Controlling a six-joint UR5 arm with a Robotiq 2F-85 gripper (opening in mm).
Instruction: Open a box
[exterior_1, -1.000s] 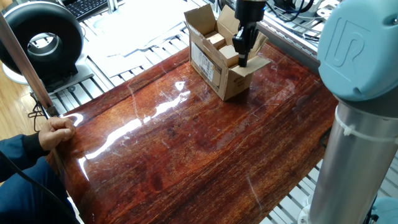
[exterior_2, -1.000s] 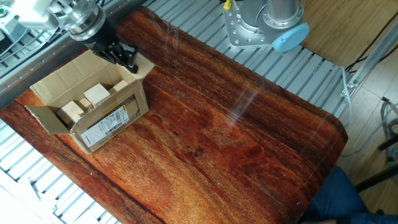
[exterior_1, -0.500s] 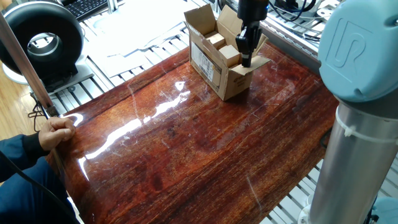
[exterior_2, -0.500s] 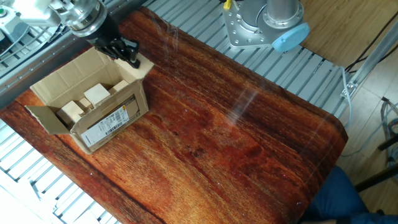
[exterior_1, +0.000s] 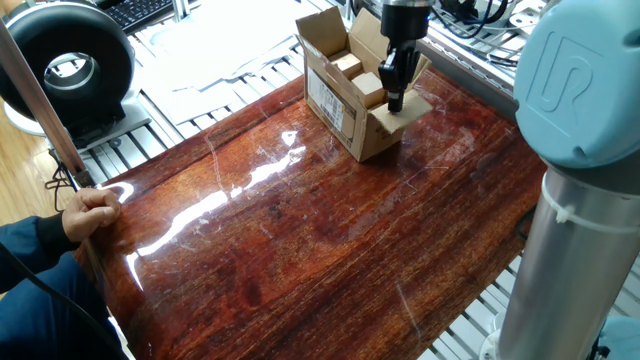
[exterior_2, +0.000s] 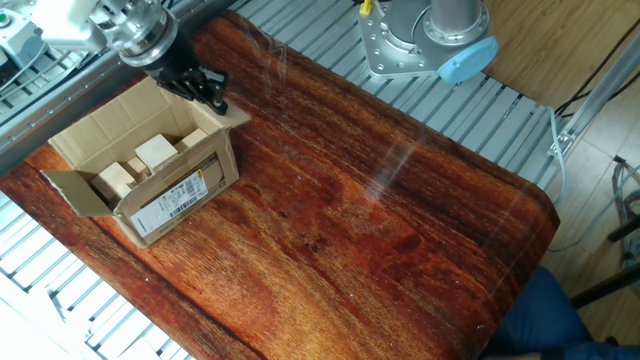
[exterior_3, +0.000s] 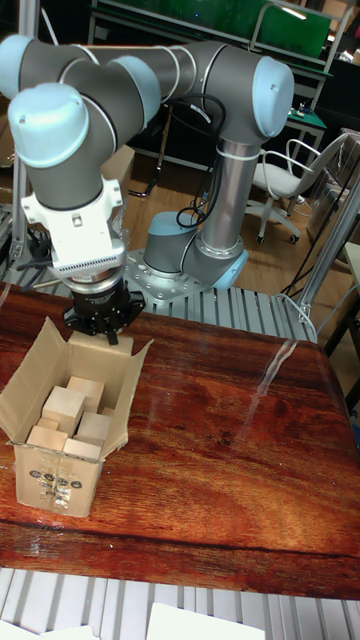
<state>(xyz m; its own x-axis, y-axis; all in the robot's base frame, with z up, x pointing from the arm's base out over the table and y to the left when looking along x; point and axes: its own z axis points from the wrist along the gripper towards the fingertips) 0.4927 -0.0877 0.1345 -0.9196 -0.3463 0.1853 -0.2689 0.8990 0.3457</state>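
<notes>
- The box (exterior_2: 150, 175) sits near one corner of the glossy wooden surface (exterior_2: 380, 230), its top flaps spread and pale wooden blocks (exterior_2: 140, 165) packed inside.
- The gripper (exterior_2: 205, 92) hangs over the box's right flap (exterior_2: 232, 113); its dark fingers (exterior_1: 394, 88) are drawn close together, pinching nothing visible.
- The tall fixed view shows dark printing (exterior_3: 58, 483) on the box's front.

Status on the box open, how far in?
Mostly done: the box has its top flaps spread and wooden blocks show inside. In hand: the tool sits at the flap on the arm's side, pressing or pinching it; which one is unclear. Left: fold that flap fully out and retract.
</notes>
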